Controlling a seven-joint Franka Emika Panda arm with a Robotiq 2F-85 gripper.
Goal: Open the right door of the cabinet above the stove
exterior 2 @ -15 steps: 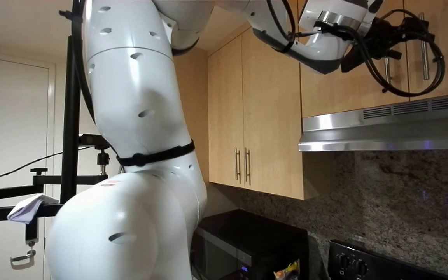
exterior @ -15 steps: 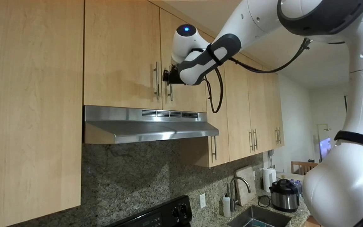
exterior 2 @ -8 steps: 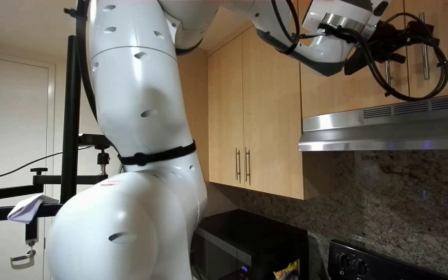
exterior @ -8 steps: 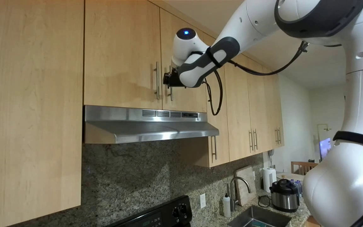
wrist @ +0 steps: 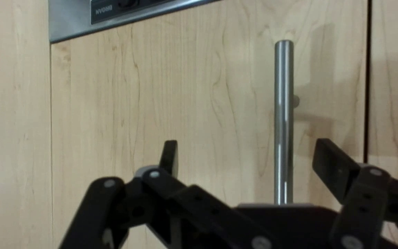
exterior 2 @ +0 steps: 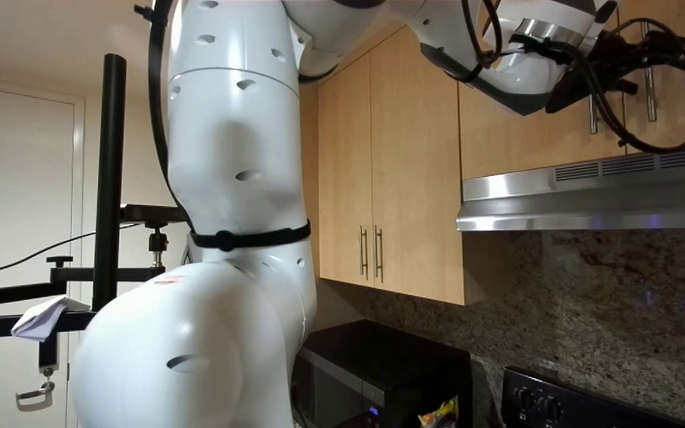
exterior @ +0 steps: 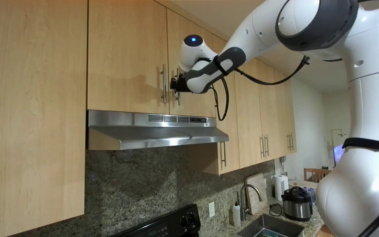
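The right door (exterior: 197, 103) of the cabinet (exterior: 127, 56) is closed; it fills much of the wrist view (wrist: 185, 86). Its vertical silver bar handle (wrist: 284, 121) stands near the door's centre edge. My gripper (wrist: 249, 154) is open, with one finger on each side of the bar. The bar lies closer to the finger (wrist: 333, 166) on the image right, apart from both. Whether the fingertips reach the bar's depth I cannot tell. In both exterior views the hand covers part of this handle. The black stove (exterior: 169, 223) is below.
The stainless range hood (exterior: 156, 131) sits right under the cabinet; its edge (wrist: 71, 27) is at the top of the upside-down wrist view. The twin door's handle (exterior: 164, 84) stands close beside the hand. Taller cabinets (exterior 2: 417, 178) flank it. A loose cable loop (exterior 2: 663, 145) hangs from the wrist.
My hand has lowered slightly and, in an exterior view, shifted rightward across the cabinet front. The upper arm and elbow have swung with it. The doors have not moved.
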